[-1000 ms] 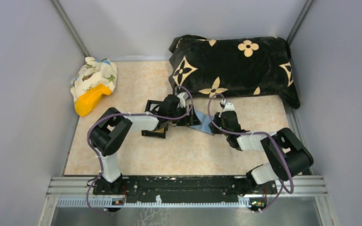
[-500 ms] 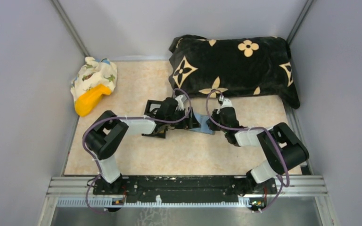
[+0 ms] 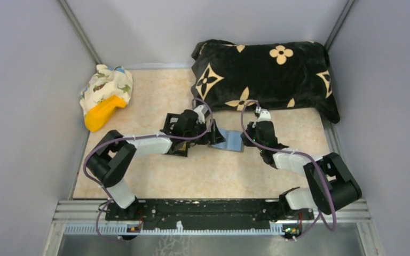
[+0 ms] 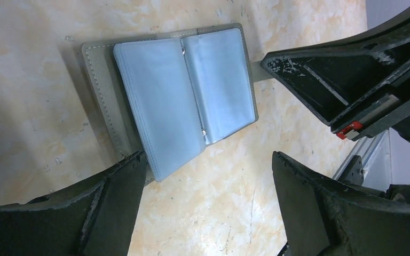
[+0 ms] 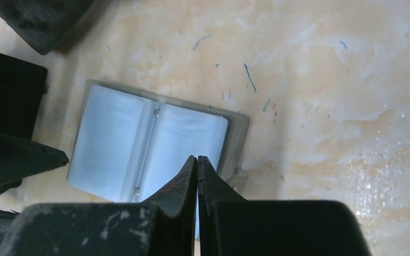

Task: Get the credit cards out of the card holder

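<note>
The card holder (image 4: 184, 101) lies open and flat on the marbled beige surface (image 3: 203, 176), about midway between the two arms. It has a grey stitched cover, and inside is a stack of cloudy pale-blue plastic sleeves, folded like the pages of a little book around a middle spine. A small grey tab (image 5: 238, 178) sticks out from one edge.

Through the milky plastic I can't tell whether any cards sit in the sleeves. The corner nearest the left arm is cut off behind one black finger.

The left claw (image 4: 208, 160) is spread wide just beside the holder's edge, gripping nothing. The right claw (image 5: 197, 160) has its tips pressed tight together over the opposite edge of the sleeves, near the tab. Nothing is caught between them.

Under the left arm sits a black box (image 3: 177, 151), mostly covered by it. Behind the arms a black pillow (image 3: 267, 74) with tan flower shapes lies against the back wall. A crumpled printed cloth (image 3: 109, 85) with something yellow (image 3: 102, 113) beneath it is in the far left corner
</note>
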`<act>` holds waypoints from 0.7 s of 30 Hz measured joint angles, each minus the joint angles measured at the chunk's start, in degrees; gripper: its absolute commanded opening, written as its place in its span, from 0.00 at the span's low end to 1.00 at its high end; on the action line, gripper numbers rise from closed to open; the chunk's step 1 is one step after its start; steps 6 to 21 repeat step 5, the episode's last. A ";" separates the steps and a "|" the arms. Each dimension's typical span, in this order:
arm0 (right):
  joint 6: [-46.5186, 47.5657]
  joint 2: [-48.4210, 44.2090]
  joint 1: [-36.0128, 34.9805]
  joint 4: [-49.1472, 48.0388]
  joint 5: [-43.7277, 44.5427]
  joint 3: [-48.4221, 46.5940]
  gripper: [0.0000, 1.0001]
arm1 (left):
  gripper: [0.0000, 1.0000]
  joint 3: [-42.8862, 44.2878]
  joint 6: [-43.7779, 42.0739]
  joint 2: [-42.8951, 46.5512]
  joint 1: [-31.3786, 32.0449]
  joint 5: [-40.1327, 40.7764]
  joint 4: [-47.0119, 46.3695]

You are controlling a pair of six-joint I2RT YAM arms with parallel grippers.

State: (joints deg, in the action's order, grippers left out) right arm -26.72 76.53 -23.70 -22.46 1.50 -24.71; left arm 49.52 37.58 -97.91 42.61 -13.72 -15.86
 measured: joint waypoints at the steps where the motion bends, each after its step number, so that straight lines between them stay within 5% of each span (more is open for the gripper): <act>1: 0.07 0.02 0.00 0.17 0.00 0.37 0.00 | 0.92 -0.09 -0.15 0.09 0.02 0.09 -0.02; 21: 0.11 0.02 0.04 0.90 0.00 1.49 0.00 | 0.92 -0.70 -1.05 0.94 0.04 0.85 0.02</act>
